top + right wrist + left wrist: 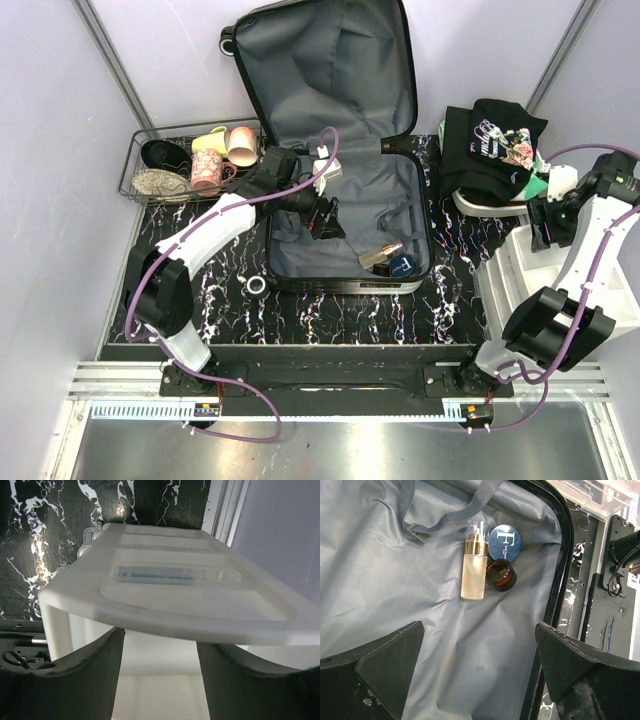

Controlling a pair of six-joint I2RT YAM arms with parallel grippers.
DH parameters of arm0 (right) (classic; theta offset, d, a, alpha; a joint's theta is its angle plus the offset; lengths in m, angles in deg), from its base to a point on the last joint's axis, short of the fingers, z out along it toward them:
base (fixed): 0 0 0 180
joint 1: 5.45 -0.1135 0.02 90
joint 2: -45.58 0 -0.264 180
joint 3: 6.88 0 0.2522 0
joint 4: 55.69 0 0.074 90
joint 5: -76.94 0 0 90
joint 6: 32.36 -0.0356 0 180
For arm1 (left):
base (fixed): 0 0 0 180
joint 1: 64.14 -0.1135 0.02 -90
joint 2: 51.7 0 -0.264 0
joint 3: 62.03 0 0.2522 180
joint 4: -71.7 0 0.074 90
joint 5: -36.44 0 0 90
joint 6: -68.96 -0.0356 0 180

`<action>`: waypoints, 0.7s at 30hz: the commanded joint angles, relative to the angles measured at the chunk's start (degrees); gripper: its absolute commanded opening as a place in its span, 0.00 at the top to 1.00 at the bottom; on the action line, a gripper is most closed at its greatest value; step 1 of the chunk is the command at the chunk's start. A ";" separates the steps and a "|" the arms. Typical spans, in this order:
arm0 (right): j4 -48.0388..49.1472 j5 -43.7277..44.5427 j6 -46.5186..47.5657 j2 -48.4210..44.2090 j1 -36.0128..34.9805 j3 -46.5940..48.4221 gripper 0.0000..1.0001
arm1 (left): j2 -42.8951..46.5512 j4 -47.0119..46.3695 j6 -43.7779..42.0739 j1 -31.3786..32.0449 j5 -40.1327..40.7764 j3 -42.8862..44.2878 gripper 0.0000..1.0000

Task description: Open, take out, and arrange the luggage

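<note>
1. Luggage (345,120) lies open mid-table, its lid propped against the back wall.
2. Clothes (497,140) sit out at right; bottle (473,567), tin (505,543) and jar (500,575) are not yet removed.
3. Left gripper (480,650) hovers inside, spread wide and empty; right gripper (159,645), likewise, hovers over a white bin (200,600).

Overhead and close left-wrist cameras (both facing down) share the luggage (395,205) interior.
</note>
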 commanded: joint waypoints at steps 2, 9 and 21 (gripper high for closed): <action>-11.75 -0.06 0.17 -4.07 0.14 1.15 0.29 | 0.47 0.70 -1.63 -0.23 -0.90 4.97 0.01; -14.85 -1.37 0.44 -7.49 0.23 3.12 0.24 | -1.72 0.44 0.83 -0.31 -1.25 6.73 0.01; 5.64 -6.29 -4.04 -5.74 0.14 -5.96 0.17 | -3.31 2.99 -0.49 -0.31 0.59 10.16 0.01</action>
